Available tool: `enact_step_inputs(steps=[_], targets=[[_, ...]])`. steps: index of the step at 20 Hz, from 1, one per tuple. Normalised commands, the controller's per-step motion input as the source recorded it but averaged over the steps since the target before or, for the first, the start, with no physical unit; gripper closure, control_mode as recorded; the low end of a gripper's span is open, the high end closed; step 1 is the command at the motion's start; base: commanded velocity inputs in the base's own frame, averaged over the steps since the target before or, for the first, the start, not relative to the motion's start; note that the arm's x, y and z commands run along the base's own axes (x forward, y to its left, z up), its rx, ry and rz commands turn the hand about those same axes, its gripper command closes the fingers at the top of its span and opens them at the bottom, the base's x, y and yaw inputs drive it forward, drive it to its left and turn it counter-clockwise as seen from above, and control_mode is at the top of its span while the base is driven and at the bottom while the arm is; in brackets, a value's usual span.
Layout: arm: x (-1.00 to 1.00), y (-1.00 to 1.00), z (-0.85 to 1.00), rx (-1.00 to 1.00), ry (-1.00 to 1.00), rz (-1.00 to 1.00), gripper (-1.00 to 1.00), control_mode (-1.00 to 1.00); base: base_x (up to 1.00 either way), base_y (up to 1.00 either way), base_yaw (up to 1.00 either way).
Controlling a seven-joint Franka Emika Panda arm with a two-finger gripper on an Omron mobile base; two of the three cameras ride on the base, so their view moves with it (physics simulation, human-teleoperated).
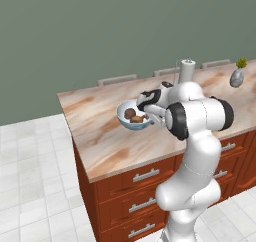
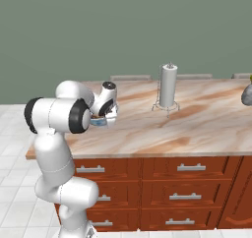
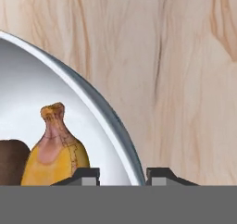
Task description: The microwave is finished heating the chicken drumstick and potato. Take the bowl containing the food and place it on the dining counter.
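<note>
The arm reaches out over the left end of the desk (image 1: 100, 136), a beige-pink marbled top over reddish-brown drawers with silver bar handles. The jaws (image 1: 148, 117) are open around the right rim of the bowl (image 1: 131, 117), with 1 finger inside the wall and 1 outside, as the hand view shows at its lower edge (image 3: 122, 177). The bowl is white inside and pale blue outside, and it sits low over the desk; I cannot tell whether its base touches the stone. Inside it lie 2 pieces of food: a dark brown lump (image 3: 11, 163) at the left and, touching it, a tan-orange drumstick (image 3: 55, 151) standing with its narrow end up. Farther right on the desk stands a paper towel holder (image 2: 168, 86), and a grey vase (image 1: 236, 77) with a green sprig sits near the far right.
</note>
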Motion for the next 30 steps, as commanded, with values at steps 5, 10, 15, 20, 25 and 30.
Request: enact_step_inputs(steps=[5, 10, 15, 20, 25, 30], targets=[[0.04, 0.00, -0.13, 0.00, 0.00, 0.00, -1.00, -1.00, 0.00, 0.00, 0.00], [-0.08, 0.00, 0.15, 0.00, -0.04, 0.00, -1.00, -1.00, 0.00, 0.00, 0.00], [-0.71, -0.01, 0.81, 0.00, -0.19, 0.00, -1.00, -1.00, 0.00, 0.00, 0.00], [-1.00, -0.18, 1.00, 0.03, -0.21, 0.00, -1.00, -1.00, 0.00, 0.00, 0.00], [-1.00, -0.17, 1.00, 0.02, -0.24, 0.00, -1.00, -1.00, 0.00, 0.00, 0.00], [-1.00, -0.22, 1.00, 0.00, -0.18, 0.00, -1.00, -1.00, 0.00, 0.00, 0.00]])
